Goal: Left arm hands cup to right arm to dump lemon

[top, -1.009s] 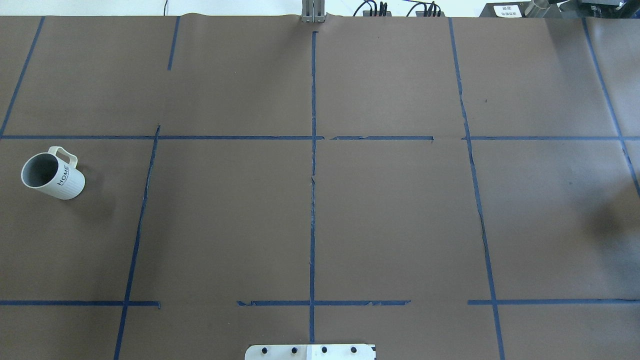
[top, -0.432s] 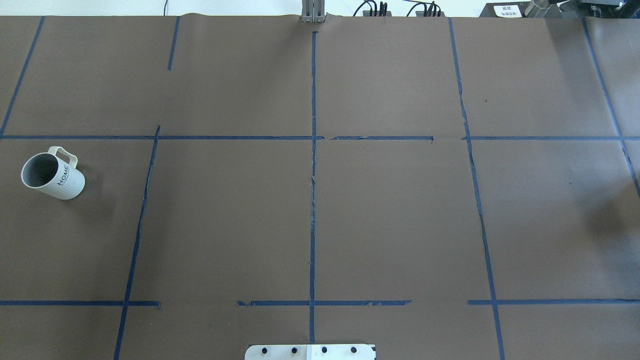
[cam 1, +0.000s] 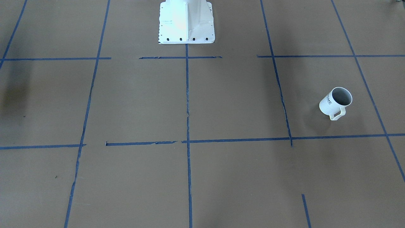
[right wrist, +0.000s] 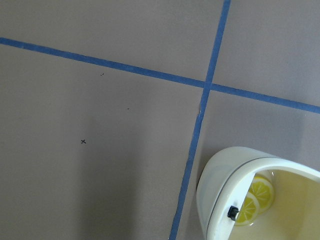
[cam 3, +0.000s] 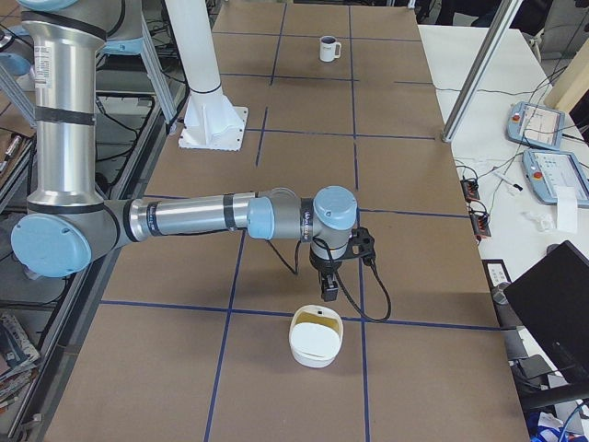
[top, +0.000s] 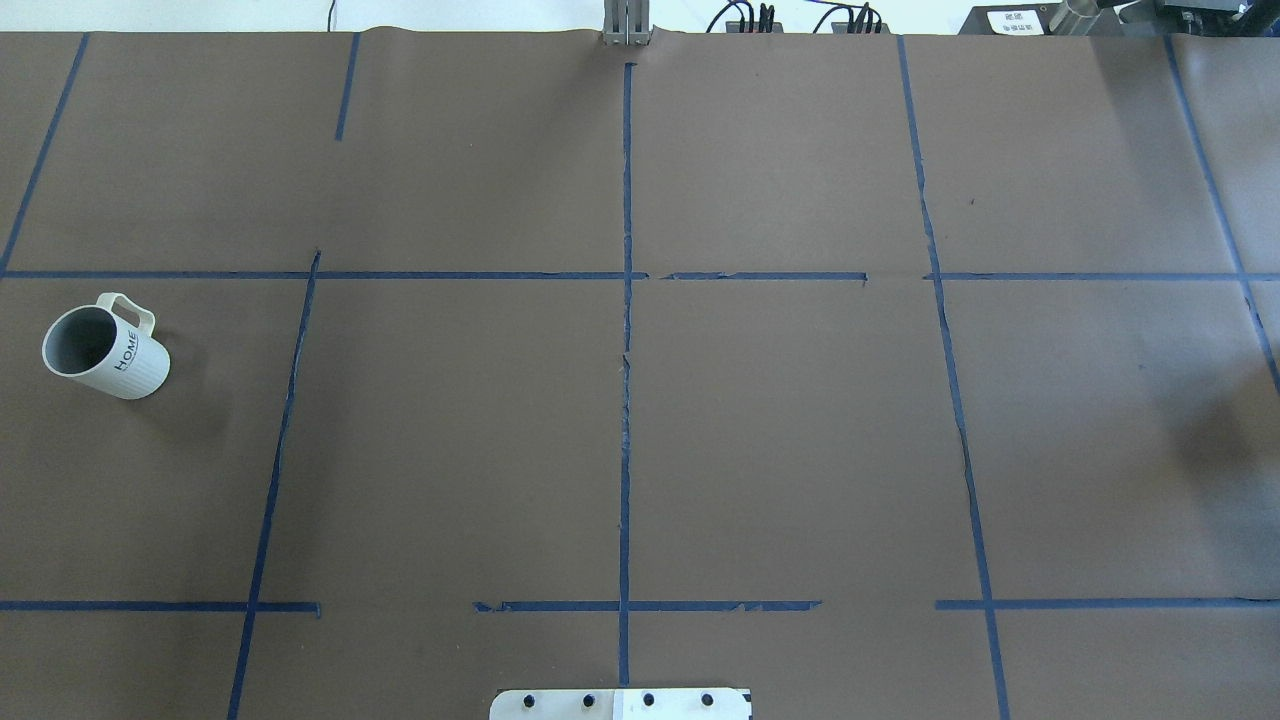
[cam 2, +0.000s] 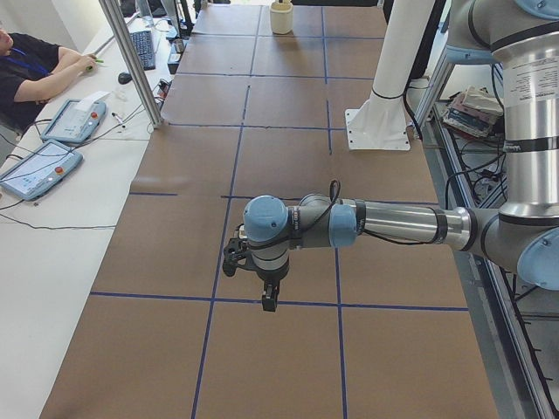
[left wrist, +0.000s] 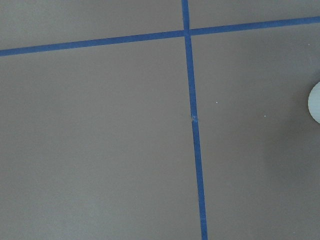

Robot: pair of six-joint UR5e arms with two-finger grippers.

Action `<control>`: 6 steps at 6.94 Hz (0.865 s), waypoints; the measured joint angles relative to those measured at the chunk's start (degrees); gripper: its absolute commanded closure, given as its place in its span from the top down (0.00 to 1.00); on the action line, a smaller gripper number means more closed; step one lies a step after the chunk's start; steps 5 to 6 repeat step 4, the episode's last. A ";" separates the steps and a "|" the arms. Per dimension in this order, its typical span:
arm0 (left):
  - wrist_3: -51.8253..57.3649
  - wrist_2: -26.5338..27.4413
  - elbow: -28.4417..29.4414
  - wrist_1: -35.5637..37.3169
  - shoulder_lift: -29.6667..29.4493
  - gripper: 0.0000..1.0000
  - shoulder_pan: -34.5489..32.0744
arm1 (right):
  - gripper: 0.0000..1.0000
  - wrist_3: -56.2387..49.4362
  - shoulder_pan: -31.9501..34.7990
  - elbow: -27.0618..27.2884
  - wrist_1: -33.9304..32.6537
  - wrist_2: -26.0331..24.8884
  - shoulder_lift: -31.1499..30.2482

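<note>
Cup (top: 120,362) upright on the table (top: 800,450), toward the left end, roughly midway between near and far edges. Handle (top: 130,308) points at the far edge, HOME lettering is on the side toward the table's middle. Grey inside, contents not readable. Stands free.

Near edge, centre: white base plate (top: 620,704) of the pedestal.

Left arm (cam 2: 393,223) is stretched low over the left end, forearm about level. Left gripper (cam 2: 270,301) points straight down, hanging clear of the paper near a blue tape line (cam 2: 157,297). Jaws: can't tell, only the side cam sees them.

Right arm (cam 3: 193,216) has a like pose over the right end. Right gripper (cam 3: 329,293) points down just beside a white bowl (cam 3: 313,354), on the bowl's side toward the table's middle. Jaws: can't tell either.

Bowl's cream inside shows two yellow lemon-slice shapes (right wrist: 261,191); loose or printed, can't tell.

Far edge, centre: aluminium post (top: 626,25). Beyond it is a desk with teach pendants (cam 2: 39,168) and a seated person (cam 2: 31,65).
</note>
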 measured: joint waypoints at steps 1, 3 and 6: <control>0.00 -0.04 -0.07 -0.08 0.15 1.00 0.01 | 1.00 0.15 0.00 -0.01 0.00 0.00 -0.04; -0.05 -0.06 -0.24 -0.15 0.18 1.00 0.07 | 1.00 0.23 0.00 0.00 -0.04 0.10 -0.26; -0.08 -0.04 -0.35 -0.20 0.21 1.00 0.06 | 1.00 0.24 0.01 0.03 -0.02 0.13 -0.49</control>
